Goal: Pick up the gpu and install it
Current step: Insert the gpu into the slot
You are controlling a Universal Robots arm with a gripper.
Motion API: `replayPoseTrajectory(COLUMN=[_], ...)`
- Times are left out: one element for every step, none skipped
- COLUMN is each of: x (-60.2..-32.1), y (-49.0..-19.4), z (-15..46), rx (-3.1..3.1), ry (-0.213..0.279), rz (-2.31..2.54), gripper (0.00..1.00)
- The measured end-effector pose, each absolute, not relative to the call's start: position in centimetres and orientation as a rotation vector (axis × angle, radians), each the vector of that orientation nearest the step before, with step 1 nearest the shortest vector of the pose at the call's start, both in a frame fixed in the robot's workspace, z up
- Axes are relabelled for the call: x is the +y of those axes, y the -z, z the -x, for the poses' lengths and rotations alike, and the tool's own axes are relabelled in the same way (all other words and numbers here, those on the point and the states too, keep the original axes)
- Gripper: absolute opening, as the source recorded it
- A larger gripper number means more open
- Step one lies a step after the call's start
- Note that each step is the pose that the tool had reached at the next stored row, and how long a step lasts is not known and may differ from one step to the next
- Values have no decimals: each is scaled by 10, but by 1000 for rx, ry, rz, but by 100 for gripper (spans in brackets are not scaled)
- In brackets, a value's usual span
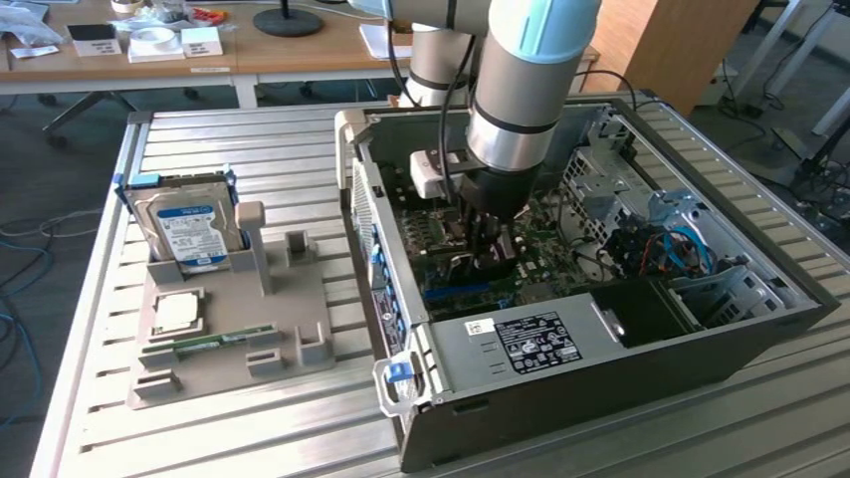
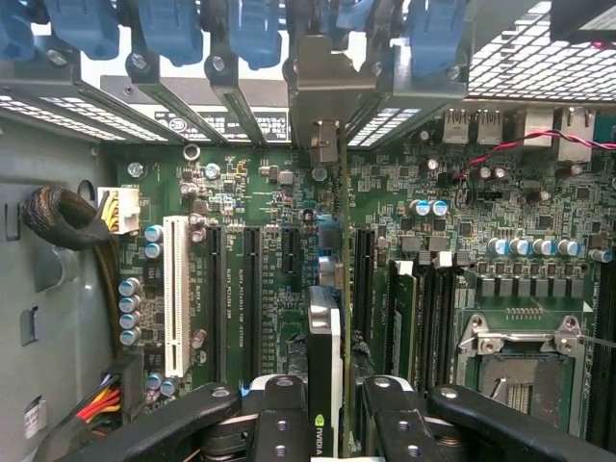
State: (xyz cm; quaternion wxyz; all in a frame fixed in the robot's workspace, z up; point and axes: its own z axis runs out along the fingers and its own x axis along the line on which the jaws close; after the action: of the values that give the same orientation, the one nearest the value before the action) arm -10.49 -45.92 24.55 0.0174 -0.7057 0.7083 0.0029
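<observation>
Inside case (image 1: 743, 329), claw (image 2: 325, 423) clamped on gpu (image 2: 325, 346), card edge-on between fingers (image 2: 279, 414), seemingly above motherboard (image 2: 250, 192) slot

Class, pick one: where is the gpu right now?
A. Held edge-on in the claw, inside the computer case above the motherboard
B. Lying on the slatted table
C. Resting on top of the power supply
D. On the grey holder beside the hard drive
A: the claw grips the gpu edge-on over the motherboard slots inside the case.

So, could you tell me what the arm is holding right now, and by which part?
The gpu, held edge-up between the fingers, which clamp its upper edge at the black cooler block, above the motherboard slots inside the computer case.
</observation>
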Motion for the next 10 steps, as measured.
replayPoseTrajectory(x=[-459,-459,-459,-459,-459,-459,-459,-459,-459,-459], y=[-245,-246,-246,-247,-248,-250,-250,-250,-250,-250], z=[105,105,105,105,105,105,105,105,105,105], rx=[2201,2201,2200,2199,2200,2201,2201,2201,2201,2204], ry=[-9,-9,-9,-10,-10,-9,-9,-9,-9,-7], rz=[2193,2192,2192,2191,2192,2192,2192,2192,2192,2191], gripper=[27,27,27,27,27,27,27,27,27,27])
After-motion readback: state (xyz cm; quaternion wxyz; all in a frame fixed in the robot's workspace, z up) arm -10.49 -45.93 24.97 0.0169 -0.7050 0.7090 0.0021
